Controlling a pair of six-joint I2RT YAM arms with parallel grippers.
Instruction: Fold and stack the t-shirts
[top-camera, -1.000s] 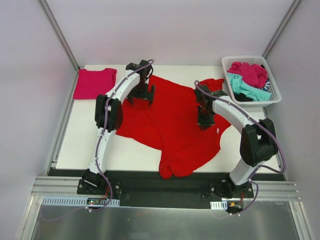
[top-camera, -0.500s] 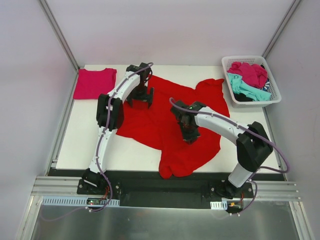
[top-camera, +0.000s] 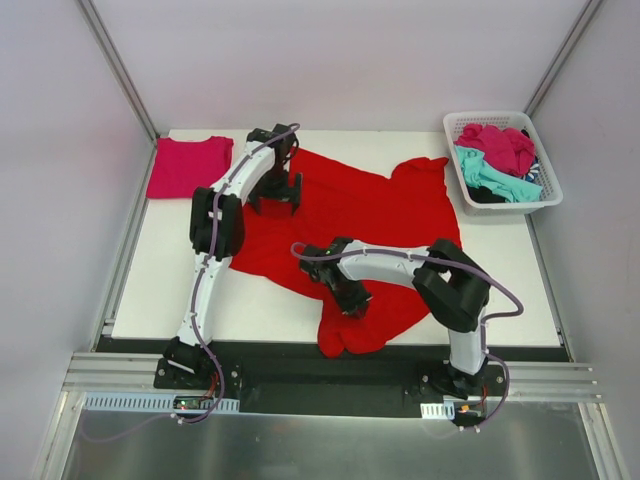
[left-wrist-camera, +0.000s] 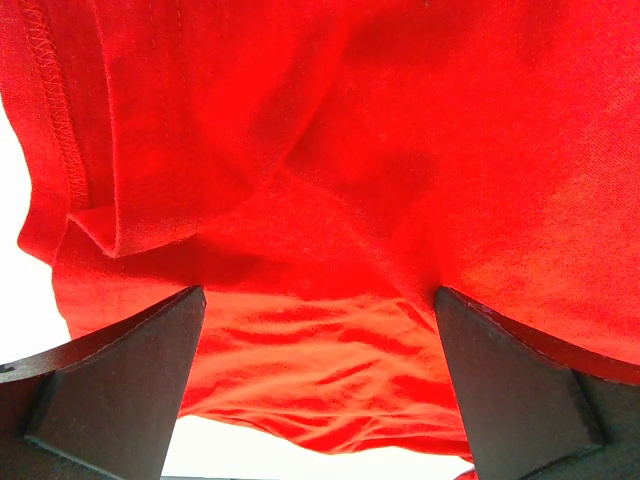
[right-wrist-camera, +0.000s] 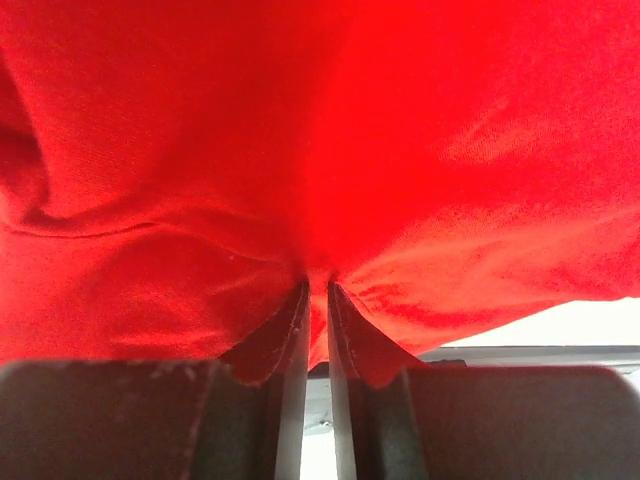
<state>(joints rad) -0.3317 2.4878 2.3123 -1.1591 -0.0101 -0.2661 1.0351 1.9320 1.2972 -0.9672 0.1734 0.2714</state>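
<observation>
Two grippers at red shirt, mid table: my right gripper is shut, empty, and presses on the cloth near front, prob. to pull it flat; left gripper spread wide over far side, holding nothing.

The white desk carries three things. A large red t-shirt lies spread and rumpled across its middle, running from near the far edge down to the near edge, where a bunched end droops over the rim. A magenta-pink t-shirt, folded flat into a neat rectangle, sits at the far left corner, apart from the red one. A white lattice basket stands at the far right corner, just beside the red cloth.
</observation>
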